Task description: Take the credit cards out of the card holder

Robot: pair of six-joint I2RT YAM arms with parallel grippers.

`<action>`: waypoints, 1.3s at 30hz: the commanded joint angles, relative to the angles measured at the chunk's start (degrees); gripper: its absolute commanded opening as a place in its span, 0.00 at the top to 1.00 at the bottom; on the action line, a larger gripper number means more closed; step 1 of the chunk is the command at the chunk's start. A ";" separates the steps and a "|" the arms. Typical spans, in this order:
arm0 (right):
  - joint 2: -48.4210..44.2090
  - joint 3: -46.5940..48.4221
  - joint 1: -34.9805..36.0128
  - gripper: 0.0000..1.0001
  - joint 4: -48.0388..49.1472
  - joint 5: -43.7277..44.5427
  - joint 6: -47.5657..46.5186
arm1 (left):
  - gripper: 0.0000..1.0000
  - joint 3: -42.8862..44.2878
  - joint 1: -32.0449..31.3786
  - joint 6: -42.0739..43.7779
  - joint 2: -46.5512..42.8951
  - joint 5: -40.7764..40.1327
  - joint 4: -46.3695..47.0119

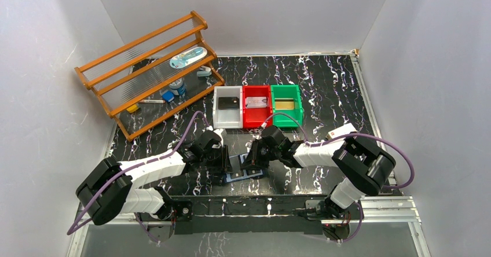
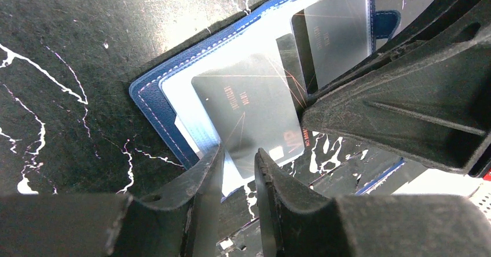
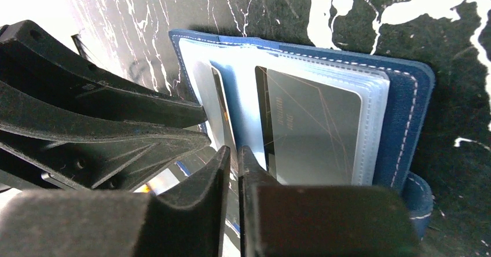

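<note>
Left gripper [image 2: 239, 154] fills the bottom of its wrist view. Its fingers are narrow, with the lower edge of a silvery-grey credit card [image 2: 249, 103] and its clear sleeve in the gap. Cannot tell if it is actually clamped.

That view shows the card holder [image 2: 151, 103] lying open and flat, navy rim, light blue inside. A second silvery card [image 2: 339, 31] sits further in, and the right arm's black fingers [image 2: 405, 95] cross over it.

Top view, from the left:
- A wooden rack [image 1: 139, 44] stands at rear left, with small items on its shelves too small to name.
- Left gripper and right gripper [image 1: 255, 157] meet tip to tip over the holder at front centre of the counter [image 1: 324, 89]. They hide part of it; its blue near side shows.
- Behind them, touching in a row, are a white bin [image 1: 227, 121] with a black card [image 1: 229, 102], a red bin [image 1: 256, 121] with a silvery card [image 1: 257, 102], and a green bin [image 1: 288, 118] with a gold card [image 1: 285, 104]. Neither wrist view shows these.

Right wrist view: the right fingers are almost together, with a sleeve leaf's edge at the tips. Cannot tell if they grip it. This view shows the stacked clear leaves, a silvery card in the top one, and the snap tab [image 3: 420, 193] at lower right.

A white block [image 1: 341, 131] lies far right, near the right arm's elbow.

The counter is black with white marble veins. Plain pale walls close three sides. A metal rail [image 1: 376, 205] runs along the near edge.
</note>
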 commanded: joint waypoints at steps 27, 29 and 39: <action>-5.25 -3.20 -3.36 0.93 -1.09 0.60 -2.09 | 0.74 -0.89 0.23 1.55 -1.75 -4.12 -5.64; -4.65 -3.08 -3.38 0.93 -0.28 -0.12 -2.14 | 0.72 -0.30 0.24 1.52 -2.86 -4.54 -6.27; -2.22 -3.29 -3.37 0.92 0.95 -0.74 -1.63 | 0.54 5.42 0.28 1.47 -8.39 -3.56 -4.17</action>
